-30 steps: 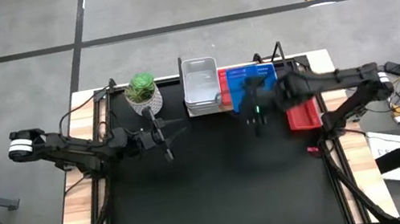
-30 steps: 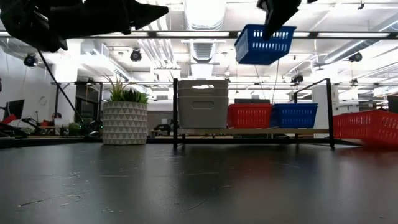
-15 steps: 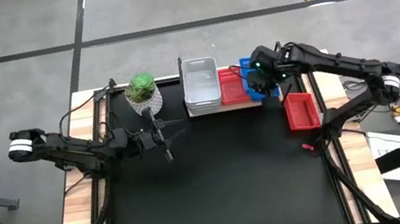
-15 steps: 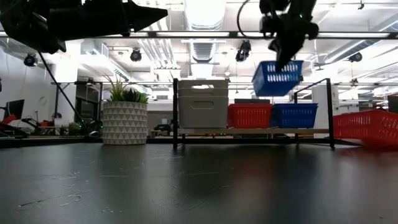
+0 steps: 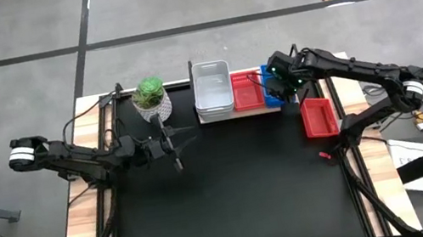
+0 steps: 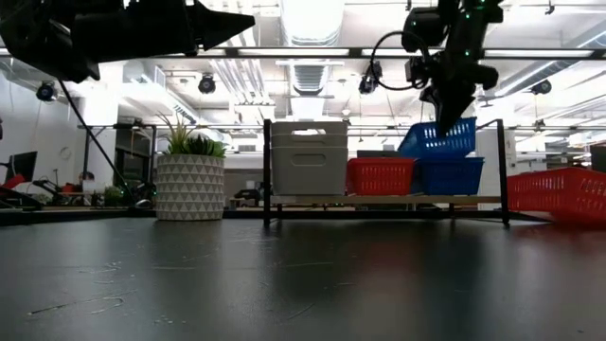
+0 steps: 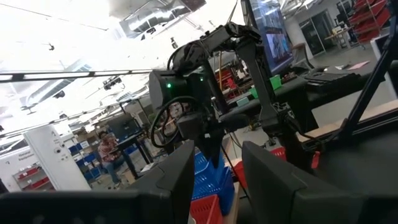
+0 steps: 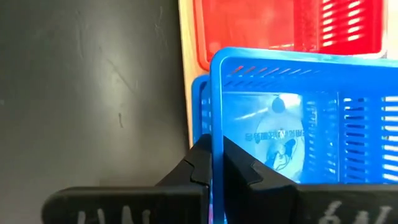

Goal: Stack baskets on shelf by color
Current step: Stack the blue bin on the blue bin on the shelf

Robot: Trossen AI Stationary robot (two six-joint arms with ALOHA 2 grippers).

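Step in hand: As the sorting goes on, the right pincer (image 6: 453,106) lowers a blue basket (image 6: 437,139) onto the blue basket already on the shelf (image 6: 451,176), at the shelf's right end by the counter's far edge.

Right pincer: Clamped shut on the near rim of the carried basket, as the right wrist view shows, one finger inside the wall and one outside.

Carried basket: Tilted, one end dipping into the lower blue basket and the other riding high; not yet nested.

Shelf: The wooden shelf (image 6: 379,199) holds, from left to right, a stack of white-grey baskets (image 5: 212,91), a red basket (image 6: 380,176) and the blue one.

Still loose: A second red basket (image 5: 319,116) lies on the counter near its right edge, off the shelf.

Left pincer: The left pincer (image 5: 173,144) hangs empty with its fingers apart over the counter's left half, in front of the plant pot (image 5: 150,96).

Next move, as judged: Level the carried basket, line its walls up with the one beneath, press it down until it seats, then let go and lift clear. The loose red basket looks next in line.
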